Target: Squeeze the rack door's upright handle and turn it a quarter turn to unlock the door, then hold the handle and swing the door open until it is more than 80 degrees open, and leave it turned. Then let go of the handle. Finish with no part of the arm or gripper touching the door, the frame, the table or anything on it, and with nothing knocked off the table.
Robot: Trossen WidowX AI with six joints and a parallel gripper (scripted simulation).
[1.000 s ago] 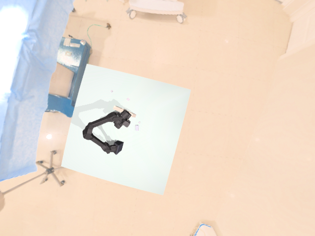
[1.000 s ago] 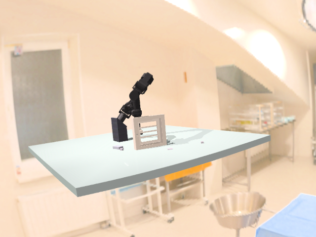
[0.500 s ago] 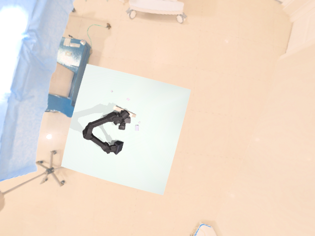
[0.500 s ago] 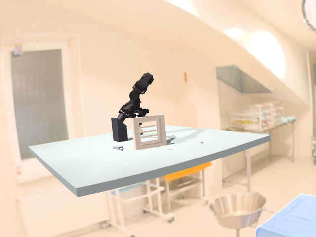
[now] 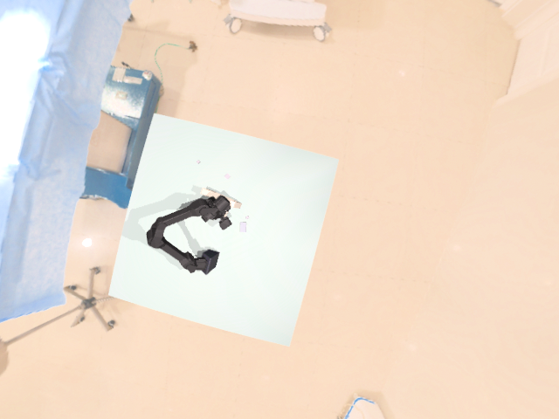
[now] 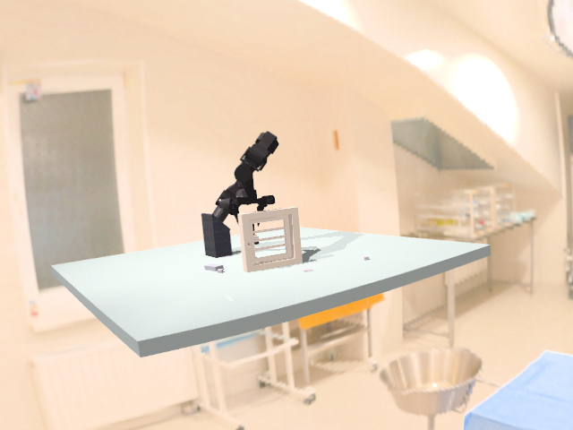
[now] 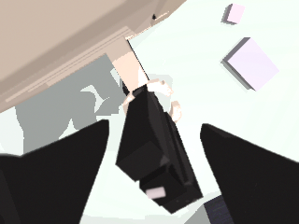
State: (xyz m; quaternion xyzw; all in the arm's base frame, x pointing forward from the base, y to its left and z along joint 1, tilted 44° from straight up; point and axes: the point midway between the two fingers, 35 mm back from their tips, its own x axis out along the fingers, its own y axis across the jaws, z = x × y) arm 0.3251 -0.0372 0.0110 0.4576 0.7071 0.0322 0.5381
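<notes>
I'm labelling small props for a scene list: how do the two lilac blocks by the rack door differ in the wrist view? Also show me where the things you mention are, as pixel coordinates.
The large lilac block (image 7: 253,63) is much bigger than the small pink-lilac block (image 7: 235,13), and the small block looks pinker than the large one. Both lie on the table.

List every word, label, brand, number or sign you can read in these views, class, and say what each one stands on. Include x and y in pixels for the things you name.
There are none to read.
The small coloured patch at the window frame's upper corner (image 6: 32,90) might be a sticker, but it is too blurred to tell.
</notes>
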